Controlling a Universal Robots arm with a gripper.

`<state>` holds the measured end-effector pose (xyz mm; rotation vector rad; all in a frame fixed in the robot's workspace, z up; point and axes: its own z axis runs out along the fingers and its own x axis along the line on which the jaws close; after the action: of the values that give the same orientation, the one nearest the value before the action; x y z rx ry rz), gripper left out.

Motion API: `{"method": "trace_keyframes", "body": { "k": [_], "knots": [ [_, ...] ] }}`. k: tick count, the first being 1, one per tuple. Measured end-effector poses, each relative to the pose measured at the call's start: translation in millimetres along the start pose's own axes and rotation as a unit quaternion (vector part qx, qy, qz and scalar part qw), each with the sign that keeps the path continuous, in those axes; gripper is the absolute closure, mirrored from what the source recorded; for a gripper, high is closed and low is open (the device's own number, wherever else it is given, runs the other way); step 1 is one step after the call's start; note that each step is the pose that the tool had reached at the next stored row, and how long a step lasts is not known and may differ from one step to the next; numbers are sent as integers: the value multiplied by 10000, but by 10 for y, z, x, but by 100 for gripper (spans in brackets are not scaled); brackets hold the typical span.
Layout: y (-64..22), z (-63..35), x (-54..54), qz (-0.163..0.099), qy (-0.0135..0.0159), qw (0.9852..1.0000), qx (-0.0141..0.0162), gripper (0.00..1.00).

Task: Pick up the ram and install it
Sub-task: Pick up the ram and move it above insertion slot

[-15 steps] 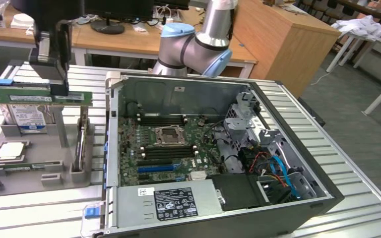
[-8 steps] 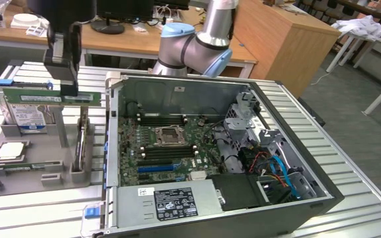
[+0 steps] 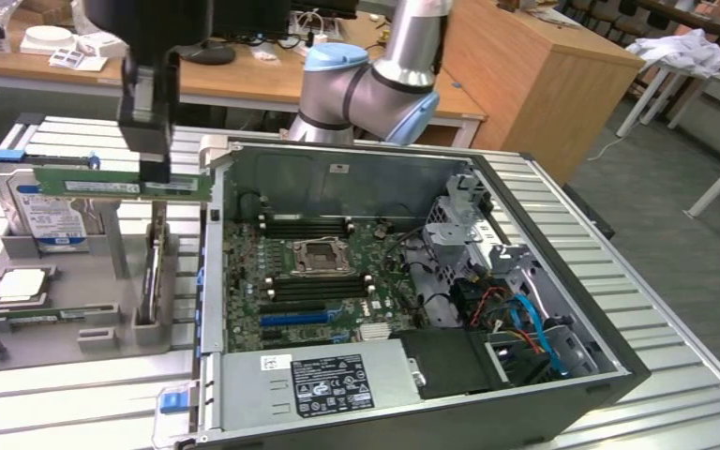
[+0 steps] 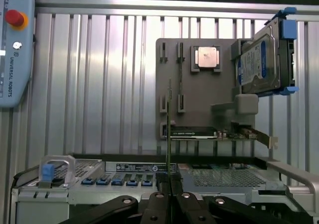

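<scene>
While clamped between the gripper's [image 3: 151, 174] fingers, the ram [image 3: 85, 185] hangs in the air at about ten o'clock in the exterior view. It is level, long edge horizontal, green face toward the camera. The fingers are shut on it off-centre, nearer the end that points toward the computer case [image 3: 561, 398].

Wrist view: ram [image 4: 170, 134] seen edge-on as a thin line running out from between the two fingers of the gripper [image 4: 170, 193], pads pressed on either face.

At six o'clock of the ram, well apart, lies the grey fixture tray [image 3: 60, 333]. On it:
- hard drive [image 3: 48, 214], blue label, upright in its cradle, just behind the ram at seven o'clock of the gripper
- square silver processor [image 3: 20, 286], flat in its pocket
- a second green board [image 3: 48, 317], standing on its long edge near the tray's front edge

At four o'clock of the ram, the case lies open on its side on the slatted metal table [image 3: 72, 398]. Inside it are the motherboard [image 3: 379, 272], black slots [image 3: 304, 226] above and below the processor socket [image 3: 319, 254], and one blue slot [image 3: 295, 319]. Power supply [image 3: 322, 380] at six o'clock of the board.
</scene>
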<state>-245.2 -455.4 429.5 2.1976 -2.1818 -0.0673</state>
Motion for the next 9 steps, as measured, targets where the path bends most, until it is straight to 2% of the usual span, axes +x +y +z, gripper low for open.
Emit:
{"method": "trace_keyframes", "body": {
  "k": [9],
  "knots": [
    [-198, -12, 1, 0, 0, 10000, -19, 88]
  ]
}}
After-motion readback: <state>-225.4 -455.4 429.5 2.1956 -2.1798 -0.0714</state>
